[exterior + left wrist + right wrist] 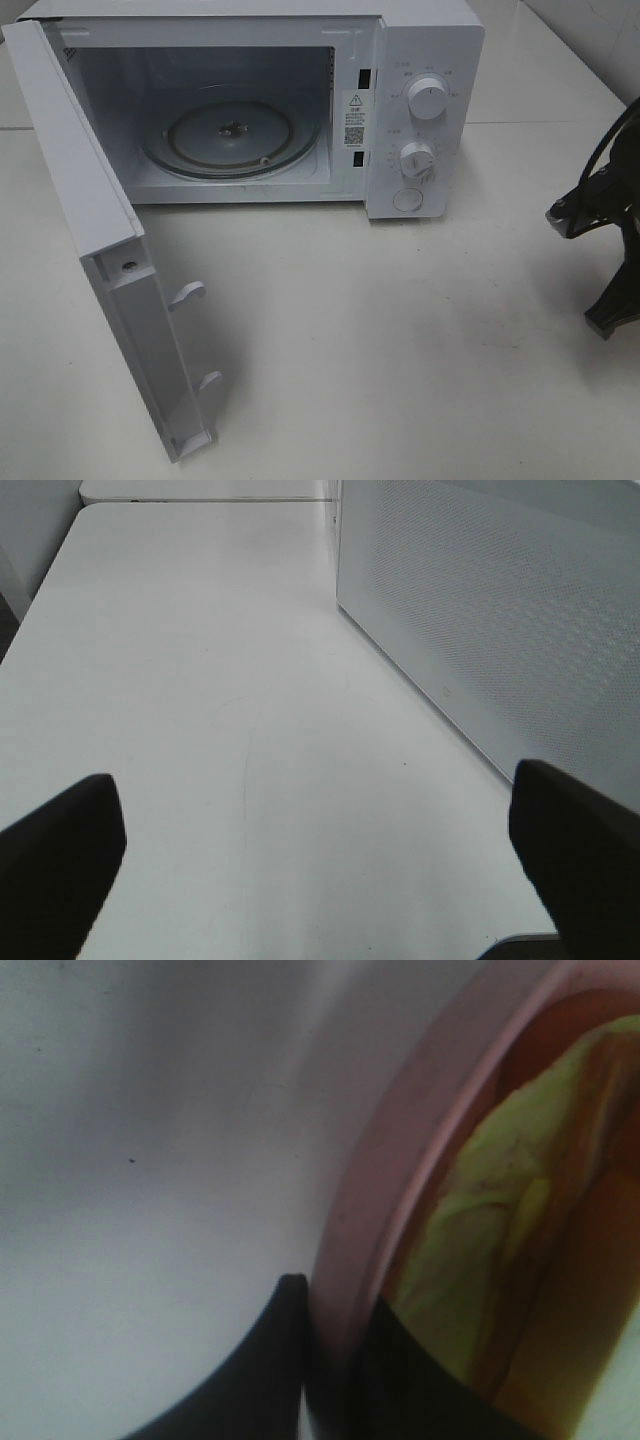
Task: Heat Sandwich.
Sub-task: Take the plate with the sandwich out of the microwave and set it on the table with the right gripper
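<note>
My right gripper point(330, 1360) is pinched on the rim of the pink plate point(365, 1210), sandwich point(500, 1230) on it, blurry close-up. My left gripper point(320, 850) hangs wide apart over the white table point(220, 730), beside the microwave point(420, 110), door point(110, 260) swung open.
</note>
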You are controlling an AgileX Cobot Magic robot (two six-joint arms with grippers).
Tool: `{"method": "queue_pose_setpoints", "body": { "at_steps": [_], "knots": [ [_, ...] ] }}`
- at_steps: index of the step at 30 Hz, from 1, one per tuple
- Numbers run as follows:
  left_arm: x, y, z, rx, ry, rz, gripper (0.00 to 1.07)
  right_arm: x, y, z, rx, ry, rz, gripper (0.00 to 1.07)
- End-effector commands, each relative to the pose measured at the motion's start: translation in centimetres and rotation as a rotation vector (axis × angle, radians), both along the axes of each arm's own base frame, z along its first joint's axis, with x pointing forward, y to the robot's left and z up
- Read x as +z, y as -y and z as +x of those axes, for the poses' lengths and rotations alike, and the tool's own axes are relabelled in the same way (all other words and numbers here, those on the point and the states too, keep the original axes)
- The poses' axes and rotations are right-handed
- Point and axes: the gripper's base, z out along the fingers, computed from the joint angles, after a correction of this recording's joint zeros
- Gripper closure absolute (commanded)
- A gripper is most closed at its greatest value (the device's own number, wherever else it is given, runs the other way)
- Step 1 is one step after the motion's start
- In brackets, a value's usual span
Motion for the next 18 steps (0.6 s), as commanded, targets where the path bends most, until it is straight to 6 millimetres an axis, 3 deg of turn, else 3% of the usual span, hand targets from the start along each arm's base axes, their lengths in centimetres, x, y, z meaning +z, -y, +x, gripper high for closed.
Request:
{"method": "queue_pose_setpoints", "body": {
  "at_steps": [1, 9, 18],
  "knots": [
    [0.0, 0.1, 0.0, -0.001, 0.014, -0.007, 0.07, -0.8, 0.3, 0.4, -0.013, 0.001, -0.028, 1.02],
    [0.0, 0.1, 0.0, -0.001, 0.014, -0.007, 0.07, -4.1, 0.2, 0.8, -0.043, -0.056, -0.044, 1.0],
    [0.0, 0.1, 0.0, -0.001, 0.014, -0.007, 0.07, -5.5, 0.0, 1.0, -0.072, -0.045, -0.027, 0.98]
  ]
}}
